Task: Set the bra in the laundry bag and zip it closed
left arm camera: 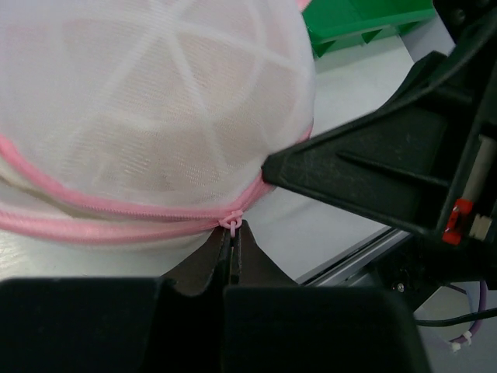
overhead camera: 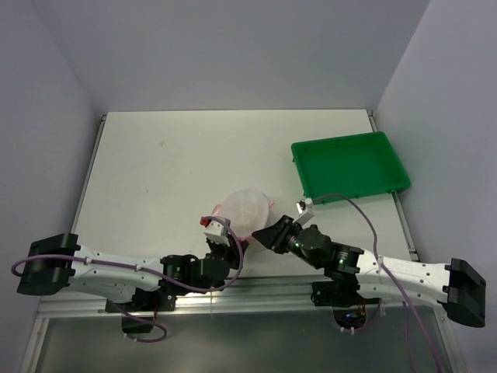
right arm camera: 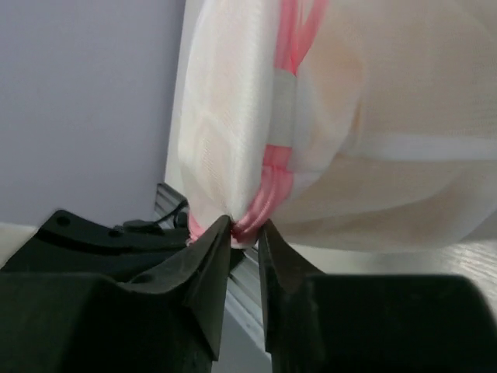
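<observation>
while both arms lie low along the near edge of the table (overhead camera: 155,155), the left arm (overhead camera: 101,268) and right arm (overhead camera: 388,268) angle inward and meet near its middle. one green tray (overhead camera: 349,165) sits at the far right, well apart. one laundry bag (overhead camera: 247,208), domed, lies between the grippers, with one bra (left arm camera: 155,155) showing tan through its mesh. the left gripper (left arm camera: 231,237) is clamped on the pink zipper pull (left arm camera: 231,224) at the bag's near rim; the right gripper (right arm camera: 247,233) pinches the pink zipper band (right arm camera: 272,194) at the bag's right side.
</observation>
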Tool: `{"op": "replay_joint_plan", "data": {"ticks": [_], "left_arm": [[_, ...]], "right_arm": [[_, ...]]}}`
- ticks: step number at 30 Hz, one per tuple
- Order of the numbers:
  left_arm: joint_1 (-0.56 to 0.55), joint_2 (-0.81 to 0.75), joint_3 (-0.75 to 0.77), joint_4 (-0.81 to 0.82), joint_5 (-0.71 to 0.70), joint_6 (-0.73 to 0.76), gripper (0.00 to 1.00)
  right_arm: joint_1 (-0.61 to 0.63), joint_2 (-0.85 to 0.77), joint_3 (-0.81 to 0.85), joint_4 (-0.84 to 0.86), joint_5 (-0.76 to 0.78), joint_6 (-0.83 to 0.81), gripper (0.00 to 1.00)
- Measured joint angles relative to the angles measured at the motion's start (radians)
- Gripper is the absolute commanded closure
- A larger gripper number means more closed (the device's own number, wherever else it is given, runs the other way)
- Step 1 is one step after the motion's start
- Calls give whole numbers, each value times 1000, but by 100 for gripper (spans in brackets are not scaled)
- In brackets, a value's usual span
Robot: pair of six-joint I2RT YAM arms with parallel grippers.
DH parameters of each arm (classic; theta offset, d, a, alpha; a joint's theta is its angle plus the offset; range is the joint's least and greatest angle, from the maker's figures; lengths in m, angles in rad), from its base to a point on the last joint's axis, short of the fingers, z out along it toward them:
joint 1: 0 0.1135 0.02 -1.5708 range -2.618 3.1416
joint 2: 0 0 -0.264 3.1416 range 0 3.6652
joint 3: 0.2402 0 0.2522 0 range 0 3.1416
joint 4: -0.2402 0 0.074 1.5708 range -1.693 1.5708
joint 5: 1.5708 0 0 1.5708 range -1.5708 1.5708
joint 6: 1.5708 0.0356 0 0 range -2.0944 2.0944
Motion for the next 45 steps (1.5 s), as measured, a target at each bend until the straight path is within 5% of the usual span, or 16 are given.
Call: {"op": "replay_joint_plan", "data": {"ticks": [4,12,19,20,24,26,32,36,40,41,45], "left_arm": [[-24,-2,0,-22,-16,-7,100],[-38,-109,-34,-124,-56,-56,100],[-40,-243,-67,-294,-86,-153,100],[-40,-263,-68,-315,-91,-160,100],[-44,-275,-67,-322,-100,-145,100],[-48,-233,-54,-320,-105,-127,100],[-50,-38,63,-243,-117,-48,100],[-51,32,104,-165,-116,0,100],[-51,50,109,-130,-112,24,100],[-51,50,109,-125,-111,27,100],[-51,48,107,-112,-104,32,100]], "right_arm": [[-31,21,13,24,-18,-1,100],[-244,33,16,47,-148,-79,100],[-496,243,145,58,-475,-211,100],[-504,278,174,53,-511,-230,96],[-510,332,232,47,-554,-267,28],[-494,302,226,37,-523,-263,20],[-298,40,86,33,-377,-175,18],[-191,-33,21,35,-294,-106,25],[-159,6,14,38,-246,-72,46],[-159,17,14,40,-240,-68,67],[-156,49,14,72,-229,-53,92]]}}
